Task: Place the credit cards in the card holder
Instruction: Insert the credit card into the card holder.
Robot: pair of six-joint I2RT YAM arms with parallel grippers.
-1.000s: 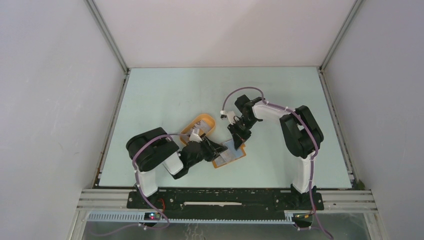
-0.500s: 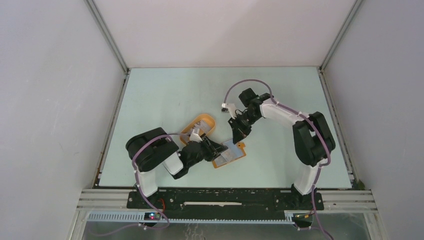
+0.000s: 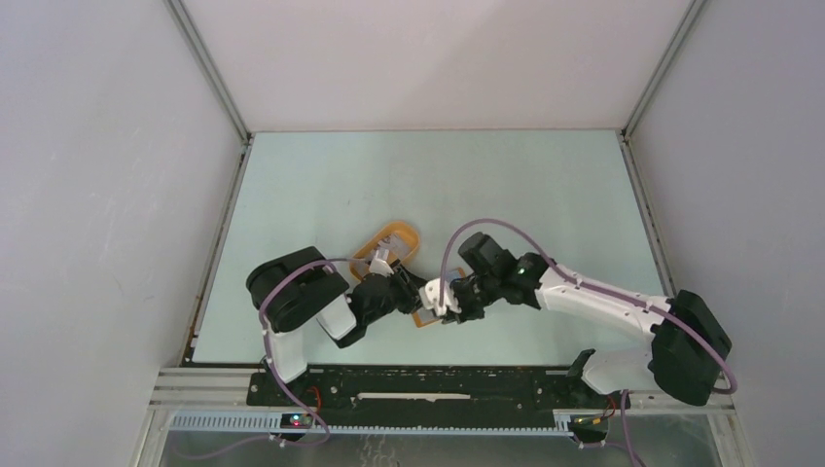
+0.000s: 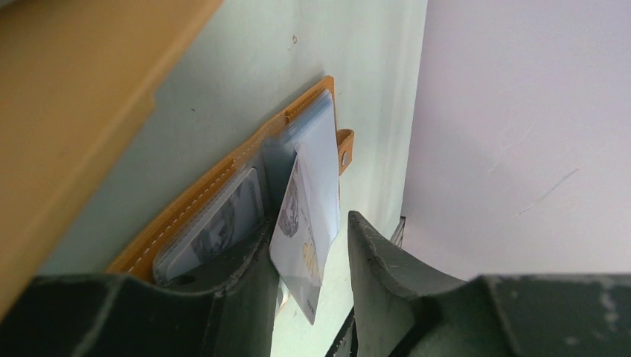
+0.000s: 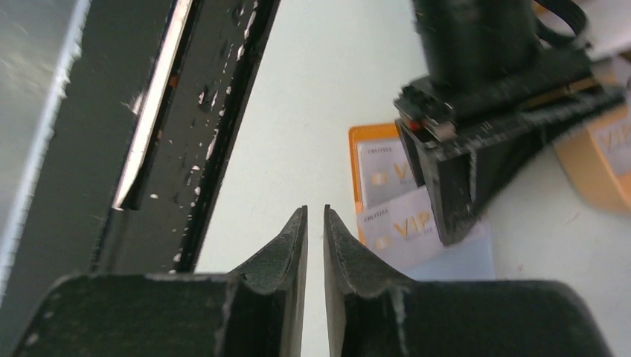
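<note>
1. The right hand (image 5: 315,212) fills the bottom centre, its jaws a thin slit apart with nothing between them.
2. Right of centre, the orange card holder (image 5: 372,134) lies open on the pale bench (image 5: 327,89), with a credit card (image 5: 381,177) in a slot.
3. A second credit card (image 5: 402,232), marked VIP, lies just below, partly under the dark left hand (image 5: 465,186).
4. A black rail (image 5: 216,111) slants down the left side.

Left arm (image 3: 297,297) and right arm (image 3: 593,302) are showing white links, black joints. Purple cables (image 3: 486,225) are looping along both. End effector fingers (image 5: 286,260) are looking dark, scuffed.
</note>
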